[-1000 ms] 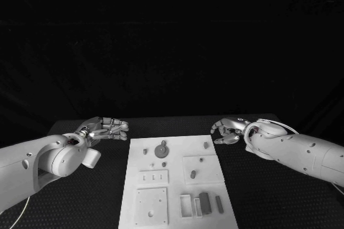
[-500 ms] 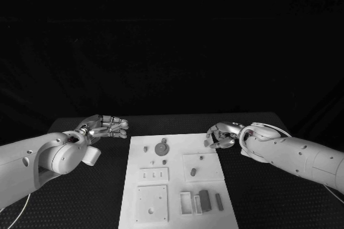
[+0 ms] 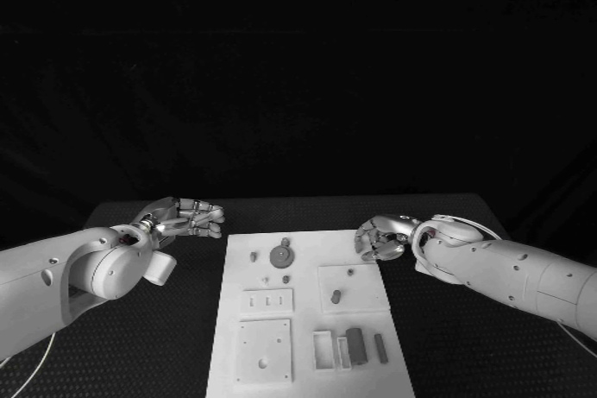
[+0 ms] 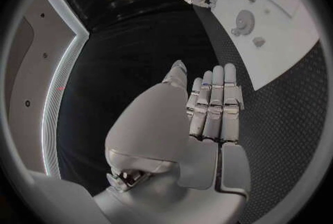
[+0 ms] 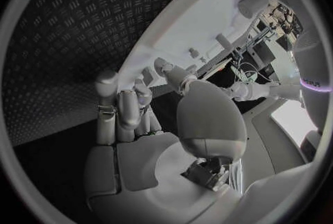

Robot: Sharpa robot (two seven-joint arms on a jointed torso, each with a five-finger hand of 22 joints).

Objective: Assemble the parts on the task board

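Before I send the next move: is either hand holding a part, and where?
Nothing is held. The left hand has straight bare fingers; the right hand is low with curled fingers at the white task board's edge.

task board: white long plate, flat on the tabletop, centred between the two arms, long side running away from the robot
round part: dark disc with small knob, lies flat near board's far end
oval part: small, dark, on the raised square plate mid-board, right side
bar parts: dark bars lying flat at near right corner, beside pale slotted blocks
small pegs: tiny, dark, scattered near the disc
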